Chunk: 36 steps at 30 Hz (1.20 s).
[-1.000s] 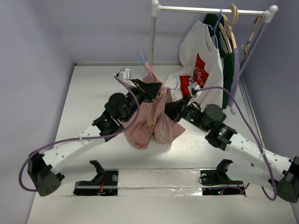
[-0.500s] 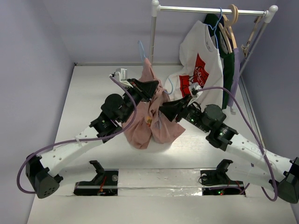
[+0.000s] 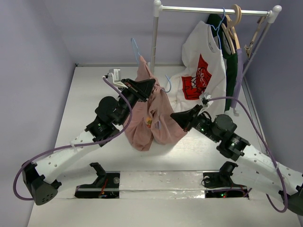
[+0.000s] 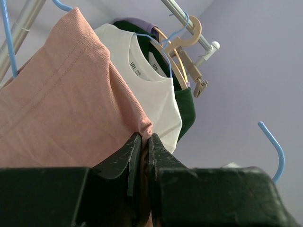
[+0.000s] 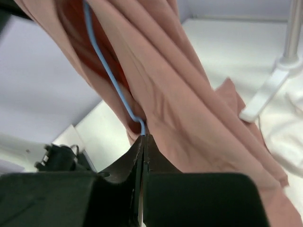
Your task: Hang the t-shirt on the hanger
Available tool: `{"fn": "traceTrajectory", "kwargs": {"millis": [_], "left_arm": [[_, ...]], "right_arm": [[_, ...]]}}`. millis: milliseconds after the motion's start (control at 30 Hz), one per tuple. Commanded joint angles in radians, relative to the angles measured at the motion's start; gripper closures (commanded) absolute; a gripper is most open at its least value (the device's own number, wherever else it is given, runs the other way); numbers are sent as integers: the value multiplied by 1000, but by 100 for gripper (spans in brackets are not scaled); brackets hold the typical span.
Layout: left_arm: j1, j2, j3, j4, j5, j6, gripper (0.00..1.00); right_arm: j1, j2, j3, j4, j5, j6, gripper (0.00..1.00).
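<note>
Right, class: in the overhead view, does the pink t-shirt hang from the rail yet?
No, the t-shirt is off the rail, pinched by the left gripper.

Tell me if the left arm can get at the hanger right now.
Probably not without letting go: the left gripper is shut on the t-shirt. The hanger stands close by, its wire partly free of the cloth, and the right gripper is off to its right, holding nothing.
</note>
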Motion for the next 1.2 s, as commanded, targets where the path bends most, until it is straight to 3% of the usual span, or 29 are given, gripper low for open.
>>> {"fn": "traceTrajectory", "kwargs": {"millis": [0,33,167,333,567,633,667,700,733,1000,1167], "left_arm": [[10,-26,64,91,-2,-4,100],[10,-24,76,91,1,-11,100],[10,-18,95,91,18,-24,100],[10,-17,105,97,38,-36,100],[10,-21,105,94,47,-50,100],[10,-26,101,97,48,-56,100],[19,-29,99,97,48,-58,100],[19,-34,99,96,50,-59,100],[19,-34,99,96,51,-59,100],[69,-14,214,116,48,-19,100],[122,25,289,160,44,-28,100]], "right_arm": [[-4,-10,-66,-36,-29,11,100],[-4,-9,-82,-29,-49,16,98],[5,4,-143,36,-94,36,51],[25,83,-194,113,-92,65,40],[56,246,-154,230,-79,54,38],[65,266,-149,251,-30,63,42],[65,276,-152,264,-8,71,54],[65,277,-159,264,12,88,89],[65,274,-163,259,32,96,100],[65,140,-297,77,-5,171,100],[74,103,-278,-46,-60,166,100]]}}
